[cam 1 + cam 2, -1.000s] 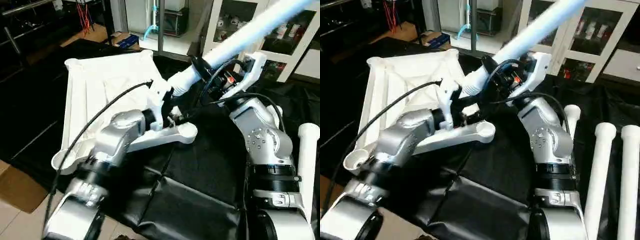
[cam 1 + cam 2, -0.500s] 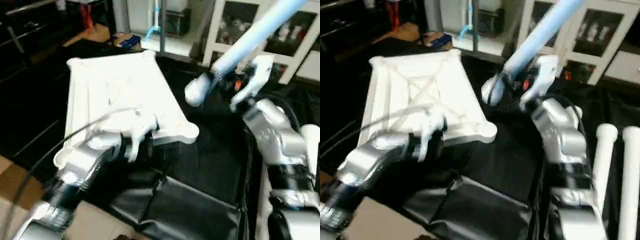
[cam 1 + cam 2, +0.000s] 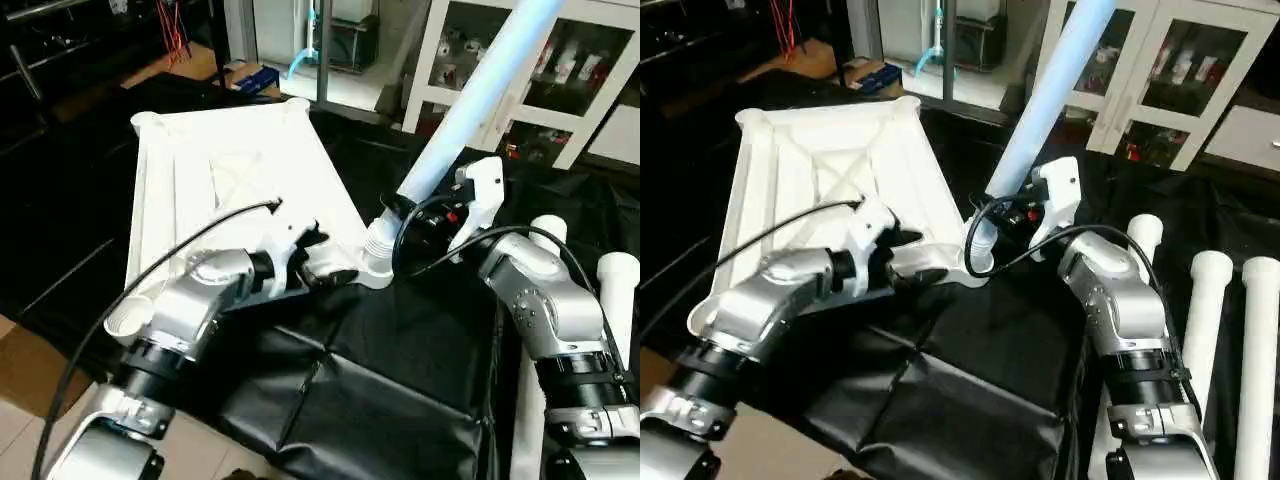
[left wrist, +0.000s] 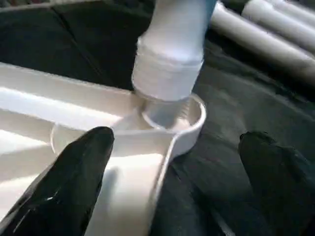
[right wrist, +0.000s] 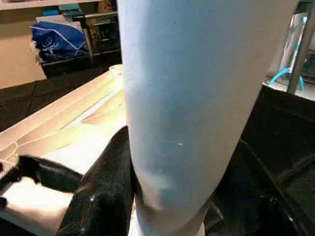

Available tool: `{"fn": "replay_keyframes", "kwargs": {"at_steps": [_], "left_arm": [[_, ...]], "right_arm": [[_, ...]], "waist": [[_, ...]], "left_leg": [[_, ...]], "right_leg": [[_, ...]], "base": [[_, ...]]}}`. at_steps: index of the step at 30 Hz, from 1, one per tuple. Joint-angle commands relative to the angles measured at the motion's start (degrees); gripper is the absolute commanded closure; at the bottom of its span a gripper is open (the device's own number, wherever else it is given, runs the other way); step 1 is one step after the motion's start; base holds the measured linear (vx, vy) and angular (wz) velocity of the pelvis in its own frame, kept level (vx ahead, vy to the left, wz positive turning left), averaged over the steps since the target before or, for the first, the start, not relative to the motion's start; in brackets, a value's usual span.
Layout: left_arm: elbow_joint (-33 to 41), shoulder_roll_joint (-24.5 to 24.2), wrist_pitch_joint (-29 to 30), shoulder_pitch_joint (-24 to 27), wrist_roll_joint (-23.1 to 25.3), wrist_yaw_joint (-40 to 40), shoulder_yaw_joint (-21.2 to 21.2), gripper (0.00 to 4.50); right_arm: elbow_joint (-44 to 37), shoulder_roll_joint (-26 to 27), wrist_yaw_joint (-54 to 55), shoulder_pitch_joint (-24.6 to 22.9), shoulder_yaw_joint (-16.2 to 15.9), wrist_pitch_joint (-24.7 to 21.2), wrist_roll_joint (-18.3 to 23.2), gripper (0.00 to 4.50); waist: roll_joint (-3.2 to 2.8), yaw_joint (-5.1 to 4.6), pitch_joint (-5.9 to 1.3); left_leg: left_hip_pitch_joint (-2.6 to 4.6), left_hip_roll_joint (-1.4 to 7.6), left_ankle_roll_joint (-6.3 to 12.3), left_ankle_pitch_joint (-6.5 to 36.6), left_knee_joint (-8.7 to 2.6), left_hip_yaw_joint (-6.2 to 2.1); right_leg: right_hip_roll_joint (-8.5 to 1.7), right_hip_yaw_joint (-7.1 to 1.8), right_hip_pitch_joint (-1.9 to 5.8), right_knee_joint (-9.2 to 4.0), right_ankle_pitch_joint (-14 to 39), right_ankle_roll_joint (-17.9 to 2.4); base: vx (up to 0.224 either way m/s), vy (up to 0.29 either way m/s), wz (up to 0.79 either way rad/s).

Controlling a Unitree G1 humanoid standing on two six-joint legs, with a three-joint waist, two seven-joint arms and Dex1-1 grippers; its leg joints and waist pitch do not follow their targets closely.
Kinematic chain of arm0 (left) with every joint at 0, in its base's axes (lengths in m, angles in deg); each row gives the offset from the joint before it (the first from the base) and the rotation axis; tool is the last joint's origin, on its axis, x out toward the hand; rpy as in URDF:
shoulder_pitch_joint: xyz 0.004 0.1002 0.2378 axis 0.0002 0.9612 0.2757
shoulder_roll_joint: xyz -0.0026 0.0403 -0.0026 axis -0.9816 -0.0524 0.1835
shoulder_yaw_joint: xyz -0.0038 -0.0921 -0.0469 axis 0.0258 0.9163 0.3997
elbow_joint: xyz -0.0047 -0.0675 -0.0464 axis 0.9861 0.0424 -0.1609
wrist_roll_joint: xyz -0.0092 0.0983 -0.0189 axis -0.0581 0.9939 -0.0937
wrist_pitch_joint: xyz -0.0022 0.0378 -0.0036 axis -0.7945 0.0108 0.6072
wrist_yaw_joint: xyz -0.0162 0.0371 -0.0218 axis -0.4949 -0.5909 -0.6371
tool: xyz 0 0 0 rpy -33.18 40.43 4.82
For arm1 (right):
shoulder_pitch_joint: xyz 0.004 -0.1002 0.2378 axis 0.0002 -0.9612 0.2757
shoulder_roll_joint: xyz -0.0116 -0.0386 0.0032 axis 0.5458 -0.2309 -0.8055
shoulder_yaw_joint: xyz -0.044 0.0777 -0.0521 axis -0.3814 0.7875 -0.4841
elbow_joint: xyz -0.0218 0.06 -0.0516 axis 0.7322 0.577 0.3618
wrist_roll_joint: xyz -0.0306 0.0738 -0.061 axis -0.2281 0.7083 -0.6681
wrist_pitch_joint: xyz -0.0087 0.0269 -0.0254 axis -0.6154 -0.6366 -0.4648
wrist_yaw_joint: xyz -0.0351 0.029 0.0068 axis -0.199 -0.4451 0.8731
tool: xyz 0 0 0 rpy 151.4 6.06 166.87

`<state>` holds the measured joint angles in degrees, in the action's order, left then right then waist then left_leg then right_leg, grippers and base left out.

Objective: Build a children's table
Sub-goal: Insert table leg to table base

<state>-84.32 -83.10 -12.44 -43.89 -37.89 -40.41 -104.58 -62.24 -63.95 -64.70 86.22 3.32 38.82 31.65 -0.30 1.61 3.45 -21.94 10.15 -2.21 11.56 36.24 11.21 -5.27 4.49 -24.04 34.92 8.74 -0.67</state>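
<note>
At the near corner of the upturned tabletop [image 3: 235,175], a round socket [image 4: 184,123] receives the ribbed end of a smooth white tube leg [image 3: 470,105], gripped by the right hand [image 3: 428,215]. Beside it, the left hand [image 4: 172,167] stands wide open, empty. Spare legs [image 3: 1205,330] lie on black cloth [image 3: 390,370].

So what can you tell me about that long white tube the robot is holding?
The long white tube is a smooth, plastic-looking table leg. It leans steeply, its top running out of the picture. Its ribbed, threaded bottom end sits right at the round corner socket of the upside-down white tabletop, seemingly just entering it. The right tool grips it low down, black fingers on either side. The left tool stands open around that corner.
</note>
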Motion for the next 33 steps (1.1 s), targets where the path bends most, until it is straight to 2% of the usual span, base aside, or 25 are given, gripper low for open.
{"fn": "replay_keyframes", "kwargs": {"at_steps": [1, 4, 7, 9, 11, 17, 21, 25, 33], "left_arm": [[-4.0, -0.1, -3.7, -1.7, 2.9, -1.1, -0.6, 0.27], [-7.1, -0.5, -5.1, -2.9, 3.3, -0.5, -0.9, 0.47], [-8.8, -1.1, -5.1, -3.4, 3.5, 1.6, -1.8, 0.78], [-9.5, -1.1, -5.4, -3.6, 4.0, 2.6, -2.0, 0.82], [-10.4, -0.8, -6.3, -4.1, 4.3, 3.7, -2.1, 1.07], [-14.3, 0.3, -9.2, -6.3, 5.5, 8.3, -3.7, 1.45], [-18.6, 1.1, -11.2, -7.8, 7.9, 8.1, -4.8, 1.9], [-21.1, 0.9, -10.4, -8.7, 9.5, 9.5, -6.2, 2.23], [-23.3, 0.1, -6.0, -10.5, 11.4, 11.1, -7.2, 2.82]], "right_arm": [[-2.9, -0.6, 0.1, 0.7, 0.6, -0.3, 0.2, 2.7], [-3.6, -0.7, -0.5, 0.5, 0.6, -0.8, 0.1, 2.7], [-4.4, -0.9, -0.5, 0.0, 0.8, -1.2, 0.2, 2.7], [-4.9, -1.2, -0.5, -0.3, 0.8, -1.3, 0.4, 2.7], [-5.2, -1.4, -0.4, -0.5, 0.9, -1.4, 0.5, 2.7], [-5.8, -1.9, -0.6, -0.7, 1.1, -2.0, 0.3, 2.7], [-6.2, -2.1, -0.7, -0.6, 1.1, -2.5, 0.3, 2.7], [-6.6, -2.4, -0.8, -0.5, 1.0, -2.9, 0.5, 2.7], [-6.7, -2.7, -1.2, -0.3, 0.9, -3.2, 0.6, 2.7]], "waist": [[0.66, -0.29, -4.39], [0.67, -0.28, -4.42], [0.43, -0.25, -4.49], [0.34, -0.28, -4.5], [0.41, -0.23, -4.59], [0.38, -0.2, -4.43], [0.39, -0.29, -4.48], [0.37, -0.26, -4.51], [0.56, -0.43, -4.17]], "left_leg": [[1.07, 2.53, 1.51, 10.9, -4.83, -1.31], [1.02, 2.68, 1.34, 10.3, -4.9, -1.34], [1.14, 2.7, 1.58, 9.7, -4.84, -1.26], [1.09, 2.76, 1.72, 9.0, -4.84, -1.24], [1.17, 2.72, 2.18, 8.4, -4.75, -1.12], [1.24, 2.7, 1.63, 10.6, -4.85, -1.15], [1.17, 2.67, 1.71, 10.4, -4.84, -1.22], [1.16, 2.72, 2.16, 9.8, -4.81, -1.2], [1.22, 2.69, 1.37, 12.4, -5.01, -1.28]], "right_leg": [[-2.98, -2.8, 3.03, -4.62, 18.3, -9.1], [-3.06, -2.83, 3.02, -4.4, 17.2, -9.5], [-3.08, -2.96, 2.88, -4.21, 15.5, -10.7], [-3.02, -2.98, 2.98, -3.96, 13.6, -11.5], [-3.0, -3.05, 2.99, -3.86, 12.1, -12.1], [-3.16, -3.16, 2.98, -4.3, 15.5, -11.7], [-3.13, -3.17, 3.06, -4.31, 14.9, -11.6], [-3.16, -3.16, 3.11, -4.2, 13.6, -12.3], [-3.25, -3.14, 3.07, -4.71, 18.3, -11.4]], "base": [[0.0, 0.0, 0.0], [0.0, 0.0, 0.0], [0.0, 0.0, 0.0], [0.0, 0.0, 0.0], [0.0, 0.0, 0.0], [0.0, 0.0, 0.0], [0.0, 0.0, 0.0], [0.0, 0.0, 0.0], [0.0, 0.0, 0.0]]}}
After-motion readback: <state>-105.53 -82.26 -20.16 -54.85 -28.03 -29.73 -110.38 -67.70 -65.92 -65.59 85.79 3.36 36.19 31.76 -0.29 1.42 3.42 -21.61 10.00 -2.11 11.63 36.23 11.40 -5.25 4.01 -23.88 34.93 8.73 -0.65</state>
